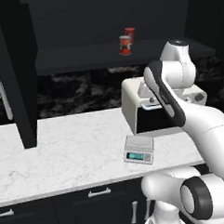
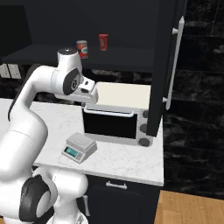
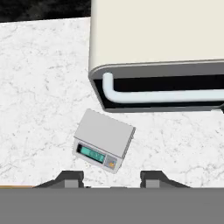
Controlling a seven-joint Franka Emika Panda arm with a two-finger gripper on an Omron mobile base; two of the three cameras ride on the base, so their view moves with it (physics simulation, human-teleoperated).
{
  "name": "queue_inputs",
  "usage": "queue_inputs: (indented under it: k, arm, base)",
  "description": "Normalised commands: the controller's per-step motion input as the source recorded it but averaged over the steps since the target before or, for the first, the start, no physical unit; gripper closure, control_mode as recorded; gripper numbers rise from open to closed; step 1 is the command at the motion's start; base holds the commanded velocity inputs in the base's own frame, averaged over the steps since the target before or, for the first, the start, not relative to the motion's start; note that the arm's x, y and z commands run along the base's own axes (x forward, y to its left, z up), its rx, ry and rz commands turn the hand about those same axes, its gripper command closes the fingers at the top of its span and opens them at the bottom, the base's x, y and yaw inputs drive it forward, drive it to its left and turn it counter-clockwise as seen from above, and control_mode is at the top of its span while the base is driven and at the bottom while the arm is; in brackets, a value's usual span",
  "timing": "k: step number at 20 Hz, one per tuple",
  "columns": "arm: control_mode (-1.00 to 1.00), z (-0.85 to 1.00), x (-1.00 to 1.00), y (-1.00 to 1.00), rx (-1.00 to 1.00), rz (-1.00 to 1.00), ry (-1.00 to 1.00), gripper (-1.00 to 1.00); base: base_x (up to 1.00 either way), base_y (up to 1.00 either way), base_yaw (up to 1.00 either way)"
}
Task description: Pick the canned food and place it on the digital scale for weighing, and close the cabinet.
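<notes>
Your tool [image 3: 111, 178] is parked above the tabletop [image 1: 64, 149] looking straight down, tips spread wide apart, nothing between them. Nothing picked yet by my read.

The canned food [image 1: 125, 45] sits upright on the shelf inside the cabinet [image 2: 175, 65], near the shelf's front edge, with a slimmer red can [image 1: 130, 35] just behind and beside it. Both doors hang open, which is why the shelf is reachable.

The digital scale [image 3: 103, 140] lies flat on the white marble, just in front of the toaster oven [image 2: 116, 113], display toward you, platform bare.

Dark stone backsplash, black lower drawers [image 1: 99, 193], wood floor at right. You'll need to reach well up from here.
</notes>
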Motion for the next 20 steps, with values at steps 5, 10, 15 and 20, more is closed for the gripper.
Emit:
queue_inputs:
  k: [5, 10, 15, 20]
  arm:
    - [-1.00, 0.12, -0.50, 0.08, -0.02, 0.00, -0.18, -1.00]
    - [-1.00, 0.53, -0.55, 0.13, -0.20, 0.01, -0.54, -1.00]
    - [-1.00, 0.81, -0.35, 0.07, -0.12, 0.00, -0.42, -1.00]
    - [-1.00, 0.74, -0.13, 0.03, 0.00, 0.00, -0.25, -1.00]
  base:
    - [0.00, 0.00, 0.00]
    - [0.00, 0.00, 0.00]
    - [0.00, 0.00, 0.00]
    - [0.00, 0.00, 0.00]
